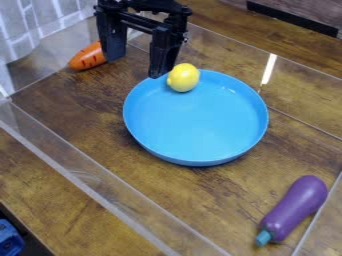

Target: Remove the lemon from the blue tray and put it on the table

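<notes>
The small, smooth, bright-yellow lemon [183, 78] sits at the far edge of the round, bright-blue plastic tray [197, 118], and should prove light and firm but slick enough to roll, so it is best taken across its widest middle. Just beside it on the left, the black two-fingered gripper [139, 72] stands wide open and unloaded; beyond the tray's rim, the dark-brown wood-plank table [80, 150] spreads left and near, a flat place where the fruit could roll.

My gripper [138, 58] was matte black, with dark, blocky fingers and slim, angular black linkages above them.
</notes>
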